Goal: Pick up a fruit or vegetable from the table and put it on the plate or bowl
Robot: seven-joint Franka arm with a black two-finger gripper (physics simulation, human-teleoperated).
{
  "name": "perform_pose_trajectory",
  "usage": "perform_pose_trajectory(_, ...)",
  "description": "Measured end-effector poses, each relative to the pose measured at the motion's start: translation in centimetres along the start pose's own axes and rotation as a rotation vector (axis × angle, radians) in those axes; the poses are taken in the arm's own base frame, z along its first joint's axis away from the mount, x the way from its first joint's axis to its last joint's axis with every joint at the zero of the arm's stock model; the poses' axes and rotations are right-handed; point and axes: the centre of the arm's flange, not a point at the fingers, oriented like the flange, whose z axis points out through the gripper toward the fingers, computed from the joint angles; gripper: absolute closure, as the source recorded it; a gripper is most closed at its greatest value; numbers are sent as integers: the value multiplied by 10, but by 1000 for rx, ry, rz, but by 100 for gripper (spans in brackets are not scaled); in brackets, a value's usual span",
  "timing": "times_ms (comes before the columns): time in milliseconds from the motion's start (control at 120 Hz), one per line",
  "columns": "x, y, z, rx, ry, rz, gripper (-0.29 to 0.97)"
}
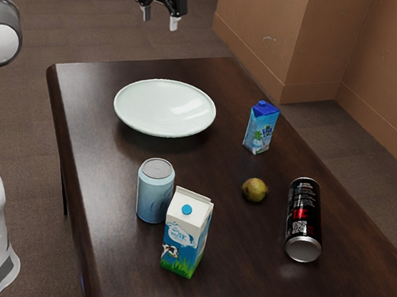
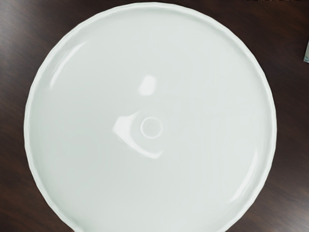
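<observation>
Room: we see a brown carpeted floor (image 1: 84,25) and plain tan walls (image 1: 299,22) around a dark table (image 1: 97,138) whose top has a glossy wood grain.
Gripper: our black gripper (image 1: 159,20) hangs high over the table's far end, fingers spread apart with nothing between them.
Plate: a pale, glossy round plate (image 1: 165,108) lies on the far part of the table. In the wrist view the plate (image 2: 203,72) sits straight under our hand, with a faintly scalloped rim and a small ring at its centre.
Fruit: a small, rounded yellow-green fruit (image 1: 255,189) rests on the table, well apart from the plate, between the blue can and the black can.
Blue can: a light blue can (image 1: 154,191) stands upright with a grey lid. We cannot read its print.
Milk carton: a white gable-top milk carton (image 1: 186,231) with a blue round cap shows a cow on green grass. It stands just beside the blue can.
Small carton: a small carton (image 1: 261,127), blue-topped with a white picture panel, stands near the exterior view's right edge of the table.
Black can: a black can (image 1: 302,219) lies on its side, with red and white lettering too small for us to read.
</observation>
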Motion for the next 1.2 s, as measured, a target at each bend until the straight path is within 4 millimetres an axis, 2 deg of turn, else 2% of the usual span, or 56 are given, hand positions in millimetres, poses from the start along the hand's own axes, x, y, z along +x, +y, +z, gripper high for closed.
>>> perform_pose_trajectory(342, 1, -6, -1, 1, 1, -14, 2)
perform_pose_trajectory(375, -3, -4, -23, 11, 47, -11, 2)
perform_pose_trajectory(433, -27, 4, -90, 53, 189, 3, 2)
perform_pose_trajectory(458, -37, 14, -109, 65, 230, 22, 2)
perform_pose_trajectory(492, -46, 33, -120, 77, 256, 63, 2)
perform_pose_trajectory(542, -56, 68, -123, 87, 263, 146, 2)
perform_pose_trajectory(608, -52, 119, -101, 102, 219, 257, 2)
perform_pose_trajectory(650, -57, 147, -92, 107, 203, 322, 2)
perform_pose_trajectory(725, -73, 188, -84, 106, 192, 425, 2)
perform_pose_trajectory(775, -66, 214, -61, 113, 154, 478, 3)
perform_pose_trajectory(850, -48, 231, -29, 122, 98, 507, 3)
perform_pose_trajectory(892, -45, 249, -9, 128, 65, 542, 3)
perform_pose_trajectory(958, -50, 284, 19, 137, 19, 610, 2)
perform_pose_trajectory(1050, -59, 315, 51, 155, -34, 674, 2)
perform_pose_trajectory(1117, -60, 330, 74, 167, -74, 700, 2)
perform_pose_trajectory(1200, -53, 338, 100, 175, -112, 711, 2)
